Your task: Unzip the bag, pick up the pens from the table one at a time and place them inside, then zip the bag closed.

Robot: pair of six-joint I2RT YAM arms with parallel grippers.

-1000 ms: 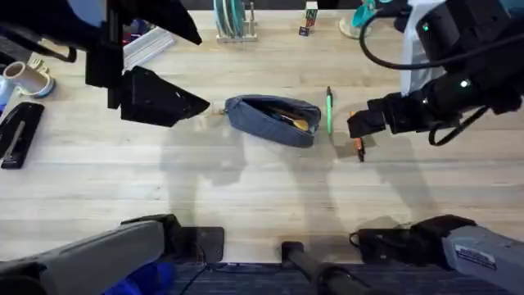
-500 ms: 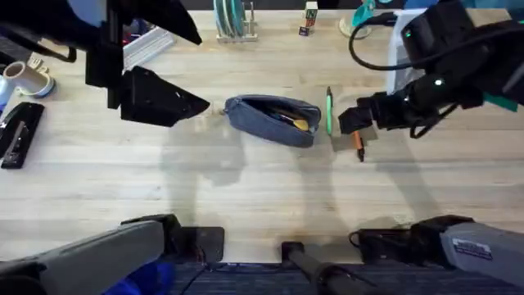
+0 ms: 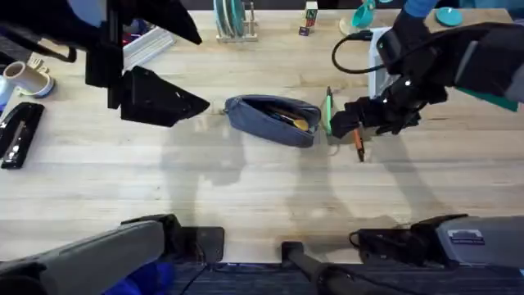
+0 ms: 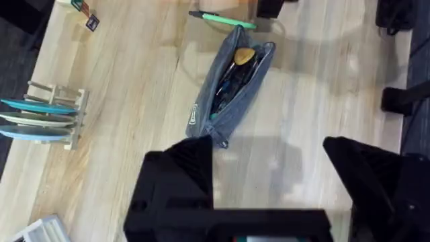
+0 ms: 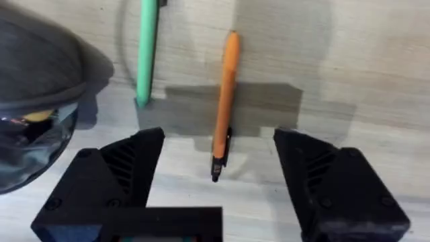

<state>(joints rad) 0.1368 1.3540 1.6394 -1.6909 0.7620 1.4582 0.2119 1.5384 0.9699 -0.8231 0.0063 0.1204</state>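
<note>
The long grey-blue fabric pouch [image 3: 273, 120] lies near the middle of the pale plank-grain wooden counter [image 3: 246, 188], its zipper open so that a gap along the top shows dark contents and something yellowish near its right end. In the overhead view its long axis runs left to right, tilting slightly toward the near edge at the right. Just beside that right end lies the thin green pen [image 3: 328, 109], pointing away from the arms' bases and roughly crosswise to the pouch. The thin orange pen [image 5: 226, 101] lies near the green one on its right, almost parallel to it, with its dark end toward the near edge of the counter.

The right claw [image 5: 218, 181] hangs low over the orange pen, released, its two black fingers spread to either side of the pen's dark end and holding nothing. The left claw [image 4: 269, 185] hovers left of the pouch, also released and empty, its fingers set wide apart.
</note>
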